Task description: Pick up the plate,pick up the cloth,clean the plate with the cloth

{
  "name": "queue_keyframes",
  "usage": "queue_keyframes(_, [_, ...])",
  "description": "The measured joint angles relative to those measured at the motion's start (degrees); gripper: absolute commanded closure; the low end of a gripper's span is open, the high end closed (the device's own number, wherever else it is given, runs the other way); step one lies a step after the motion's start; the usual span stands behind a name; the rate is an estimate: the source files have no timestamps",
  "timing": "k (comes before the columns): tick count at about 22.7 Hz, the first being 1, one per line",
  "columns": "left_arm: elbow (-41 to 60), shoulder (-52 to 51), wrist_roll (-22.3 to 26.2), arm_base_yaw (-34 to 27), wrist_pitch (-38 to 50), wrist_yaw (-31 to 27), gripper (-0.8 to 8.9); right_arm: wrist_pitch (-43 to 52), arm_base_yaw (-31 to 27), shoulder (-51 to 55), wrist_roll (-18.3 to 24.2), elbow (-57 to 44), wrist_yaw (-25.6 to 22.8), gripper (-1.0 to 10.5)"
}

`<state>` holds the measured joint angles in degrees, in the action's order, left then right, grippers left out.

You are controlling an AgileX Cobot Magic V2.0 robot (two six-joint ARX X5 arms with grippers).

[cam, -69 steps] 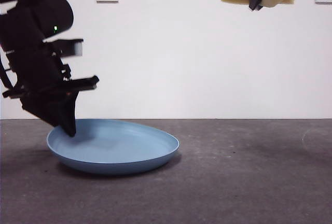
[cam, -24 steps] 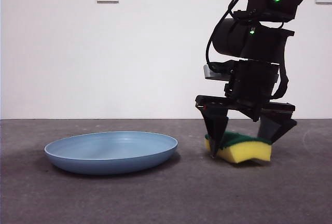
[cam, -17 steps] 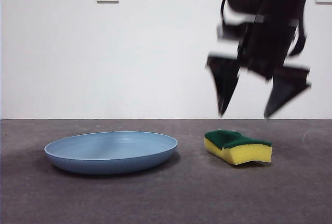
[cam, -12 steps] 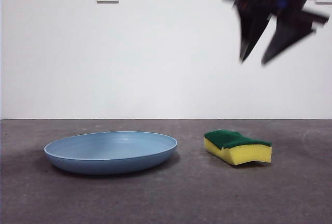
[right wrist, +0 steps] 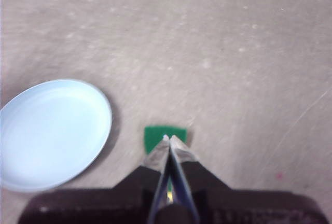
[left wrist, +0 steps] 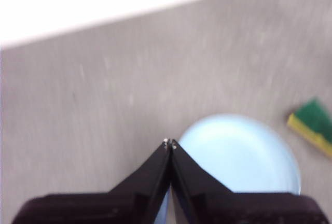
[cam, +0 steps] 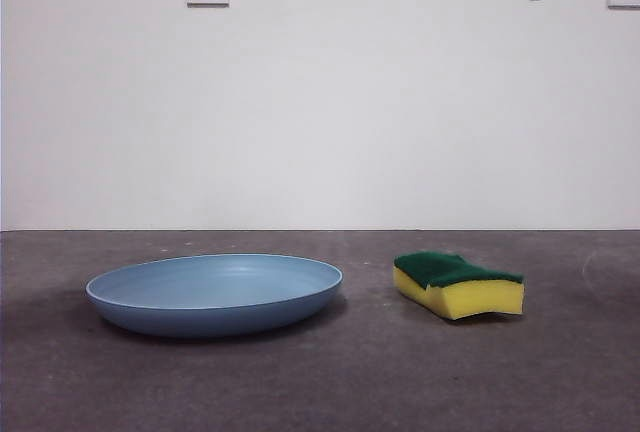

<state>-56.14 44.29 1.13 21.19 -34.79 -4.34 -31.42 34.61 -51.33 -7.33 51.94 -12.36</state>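
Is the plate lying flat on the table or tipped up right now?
Flat. The plate rests on the table, rim level in the front view, with neither hand touching it.

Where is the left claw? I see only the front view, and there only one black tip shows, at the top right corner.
Observer: The left claw hangs high, over the edge of the plate.
Operator: Does it hold anything?
Observer: No. Its jaws are shut together, with nothing between them.
Operator: And the right claw?
Observer: The right claw hangs high above the sponge, also shut and empty.
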Motion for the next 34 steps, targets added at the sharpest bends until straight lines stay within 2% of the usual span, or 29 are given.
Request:
queue_keyframes(5, [13.40,-13.31,0.17,0.00,8.24,-0.42,8.21,2.73,5.01,17.00,-2.19,-14.01,-8.72,9.6])
queue_keyframes(8, [23.87,-22.08,-0.66,0.00,10.80,-0.20,8.21,1.81,5.55,24.52,-3.17,-19.80,-8.90,9.6])
queue_keyframes(10, [26.95,-24.00,-2.67,0.00,10.29,-0.11,8.17,2.14,5.55,25.86,-5.29,-20.04,-8.92,9.5])
queue_keyframes(17, [26.88,-24.02,-5.25,0.00,10.40,-0.02,8.17,2.34,5.55,26.08,-6.69,-20.04,-8.85,9.5])
queue_keyframes(31, [26.88,-24.39,-5.20,-0.02,9.90,-0.26,8.17,2.34,5.55,26.08,-6.86,-20.02,-8.85,9.5])
queue_keyframes(34, [26.88,-26.03,-3.21,-1.31,9.55,-0.96,8.17,2.32,5.55,26.08,-6.86,-20.04,-8.85,9.5])
